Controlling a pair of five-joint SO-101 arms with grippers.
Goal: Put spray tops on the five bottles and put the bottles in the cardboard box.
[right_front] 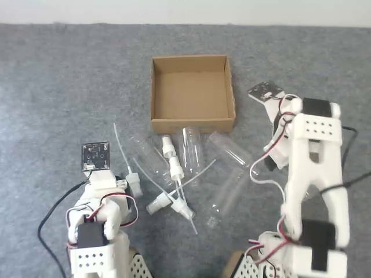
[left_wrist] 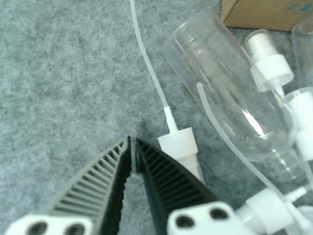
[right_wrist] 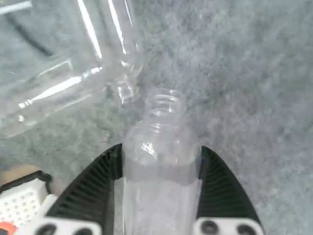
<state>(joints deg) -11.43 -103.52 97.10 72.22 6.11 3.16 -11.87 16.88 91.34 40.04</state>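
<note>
carpet in grey is covering the worktop (right_front: pixel 58 87), and its nap is probably keeping the round bottles from rolling. the cardboard box (right_front: pixel 193 124) is sitting open with nothing in it at the far middle, within reach of both arms, so no bottle is packed yet. just in front of it the clear bottles (right_front: pixel 192 148) are lying on their sides in a loose fan, necks uncapped. the spray tops (right_front: pixel 175 168) are lying among them with thin dip tubes crossing.

the right arm (right_front: pixel 313 150) is standing tall at the right of the heap, folding over and angling down. the right hand (right_wrist: pixel 161 164) is pinching one clear bottle (right_wrist: pixel 160 142) across the shoulder, one jaw at each side, with the open neck pointing away from the wrist. that grip is leaving the mouth free, likely so a top can go in. another bottle (right_wrist: pixel 58 73) is lying just past it on the carpet.

the left arm (right_front: pixel 95 231) is crouching low at the near left. the left hand (left_wrist: pixel 133 146) is pressing its jaws together on nothing, tips aiming at bare carpet just beside a white spray top (left_wrist: pixel 180 147), whose tube is running off alongside a lying bottle (left_wrist: pixel 220 83). it seems to be lining up for that top, and the jaws would need spreading first.
</note>
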